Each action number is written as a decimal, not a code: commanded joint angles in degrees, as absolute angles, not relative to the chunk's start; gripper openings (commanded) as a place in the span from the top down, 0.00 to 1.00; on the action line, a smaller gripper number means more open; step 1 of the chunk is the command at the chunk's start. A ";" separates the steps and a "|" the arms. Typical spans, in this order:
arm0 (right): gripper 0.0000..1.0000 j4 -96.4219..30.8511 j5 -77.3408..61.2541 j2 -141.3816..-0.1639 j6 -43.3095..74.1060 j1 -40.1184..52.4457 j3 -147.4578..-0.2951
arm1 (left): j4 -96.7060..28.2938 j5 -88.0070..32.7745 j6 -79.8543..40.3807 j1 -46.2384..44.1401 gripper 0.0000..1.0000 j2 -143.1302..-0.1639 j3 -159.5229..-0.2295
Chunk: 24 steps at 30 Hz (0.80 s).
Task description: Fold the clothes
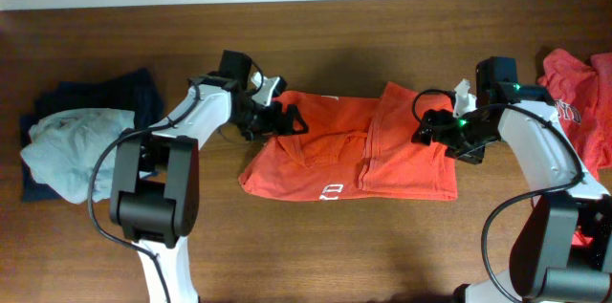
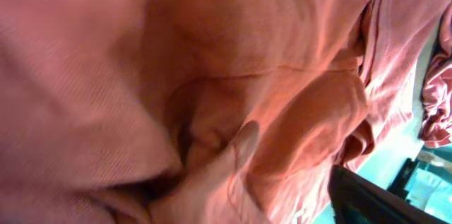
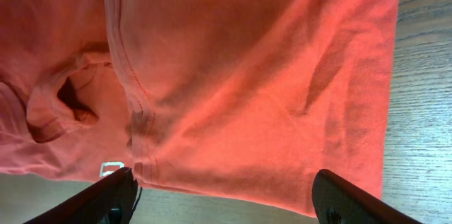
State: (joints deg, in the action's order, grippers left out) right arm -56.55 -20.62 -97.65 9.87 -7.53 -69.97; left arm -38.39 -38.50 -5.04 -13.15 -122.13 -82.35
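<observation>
Folding seems about half done: the orange T-shirt (image 1: pixel 349 155) lies in the middle of the table (image 1: pixel 335 246), right side turned in, and a crumpled red shirt (image 1: pixel 579 102) waits. The right gripper (image 1: pixel 435 129) stands wide above its right edge. The left gripper (image 1: pixel 273 119) is wide open in the cloth, though I cannot tell whether it is starting to close.

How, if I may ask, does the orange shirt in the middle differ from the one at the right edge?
The middle shirt lies flat, partly folded; the right shirt is crumpled. The middle shirt sits wholly in frame; the right shirt runs off it. The middle one is orange, the right one red, both with white print.
</observation>
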 commanded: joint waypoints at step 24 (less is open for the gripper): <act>0.16 -57.67 -21.21 -96.25 8.78 -8.01 -71.18 | -48.66 -22.28 -5.43 8.60 0.99 -114.54 -79.94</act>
State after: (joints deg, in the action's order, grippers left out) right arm -57.49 -20.88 -97.65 9.19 -7.55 -69.97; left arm -47.72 -27.90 -7.22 6.00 -119.57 -80.38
